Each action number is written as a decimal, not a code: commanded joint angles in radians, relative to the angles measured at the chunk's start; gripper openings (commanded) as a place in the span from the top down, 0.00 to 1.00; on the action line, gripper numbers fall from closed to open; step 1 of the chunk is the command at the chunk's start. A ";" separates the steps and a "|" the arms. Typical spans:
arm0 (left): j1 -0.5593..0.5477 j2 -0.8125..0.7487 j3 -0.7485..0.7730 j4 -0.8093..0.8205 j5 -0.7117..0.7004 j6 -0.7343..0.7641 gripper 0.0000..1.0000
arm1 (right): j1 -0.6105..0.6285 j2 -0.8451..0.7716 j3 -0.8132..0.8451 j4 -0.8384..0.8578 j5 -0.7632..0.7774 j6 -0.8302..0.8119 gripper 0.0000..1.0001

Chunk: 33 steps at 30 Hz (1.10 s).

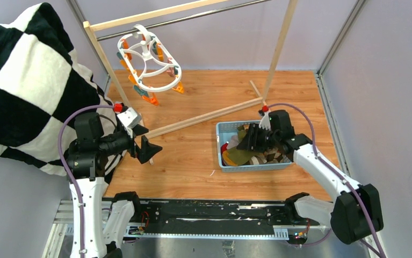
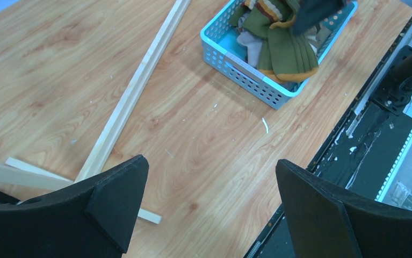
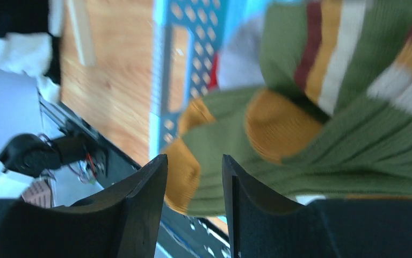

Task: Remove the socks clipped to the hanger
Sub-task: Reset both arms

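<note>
The white oval hanger [image 1: 149, 60] hangs from the metal rod at the back left, with orange and teal pins dangling and no sock on it that I can see. Several socks [image 1: 244, 153], olive green with orange toes on top, are piled in a blue basket [image 1: 218, 148]. My right gripper [image 1: 249, 141] hovers over that pile. In the right wrist view its jaws [image 3: 194, 158] stand apart, and the green and orange sock [image 3: 311, 150] lies just beyond the tips. My left gripper [image 1: 149, 141] is wide open and empty over bare table [image 2: 209, 164].
A wooden rack's base bar [image 1: 209, 115] lies diagonally across the table, between the hanger and the basket [image 2: 236, 67]. A black-and-white checkered blanket [image 1: 26, 80] bulges in at the left, behind my left arm. Grey walls close in the left, right and back.
</note>
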 commanded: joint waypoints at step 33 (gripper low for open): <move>-0.004 0.601 -0.534 1.413 -0.618 -0.351 0.00 | -0.113 0.121 -0.055 0.442 1.428 -0.432 0.00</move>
